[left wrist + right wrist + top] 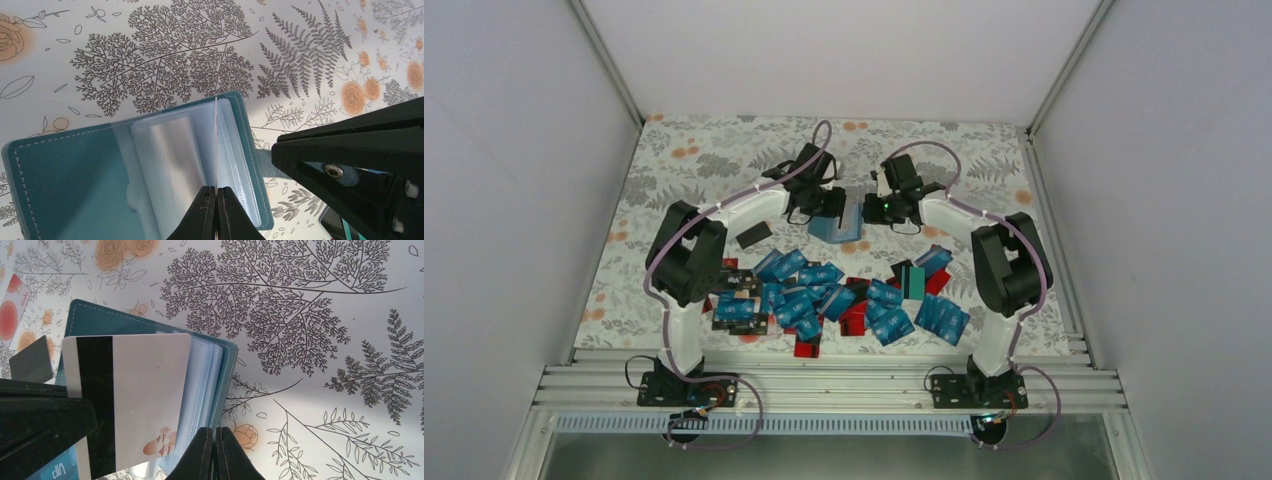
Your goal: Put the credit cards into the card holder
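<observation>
card holder open at the far middle of the floral table, left gripper pinched shut on a credit card, just an edge-on sliver in its own view, right wrist shows the white back and black stripe, right gripper closed tight on the holder's right edge, pile of loose credit cards nearer, only properly visible from up top

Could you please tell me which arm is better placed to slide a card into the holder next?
Left. The left tool is shut on a white card standing over the card holder and its clear sleeves. The right tool pinches the holder's edge, apparently steadying it.
</observation>
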Robot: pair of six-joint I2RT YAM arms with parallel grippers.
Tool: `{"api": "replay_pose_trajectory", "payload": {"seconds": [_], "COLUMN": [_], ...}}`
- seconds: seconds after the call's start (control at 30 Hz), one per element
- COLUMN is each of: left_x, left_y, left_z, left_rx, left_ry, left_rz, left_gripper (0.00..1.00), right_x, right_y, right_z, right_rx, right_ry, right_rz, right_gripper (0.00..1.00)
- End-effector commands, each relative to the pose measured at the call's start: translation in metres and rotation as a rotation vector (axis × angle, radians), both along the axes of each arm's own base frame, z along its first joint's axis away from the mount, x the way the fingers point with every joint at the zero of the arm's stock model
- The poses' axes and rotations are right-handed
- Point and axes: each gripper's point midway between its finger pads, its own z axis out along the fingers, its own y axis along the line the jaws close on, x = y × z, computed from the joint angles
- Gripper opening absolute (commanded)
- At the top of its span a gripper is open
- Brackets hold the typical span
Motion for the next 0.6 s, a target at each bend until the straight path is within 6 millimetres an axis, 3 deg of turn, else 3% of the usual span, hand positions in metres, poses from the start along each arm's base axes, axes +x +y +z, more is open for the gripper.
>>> {"api": "replay_pose_trajectory", "payload": {"seconds": [0.0,0.37,0.57], "left_x": [0.003,0.012,0.012], "left_y": [0.005,0.032,0.036], "left_z": [-0.004,0.002,-0.003], "left_rx": [0.081,0.228,0.255], "left_ry": [-0.006,-0.060,-0.060], "left_rz": [0.038,0.106,0.114], "left_gripper": [0.02,0.02,0.02], "right_x": [-0.001,-0.001,-0.001], "right_y": [0.000,-0.001,-0.002], "right_z": [0.015,0.011,0.006], "right_rx": [0.022,0.007,-0.001], "right_ry": [-0.031,-0.029,-0.023], "right_rz": [0.005,0.006,0.005], "right_gripper": [0.04,0.04,0.04]}}
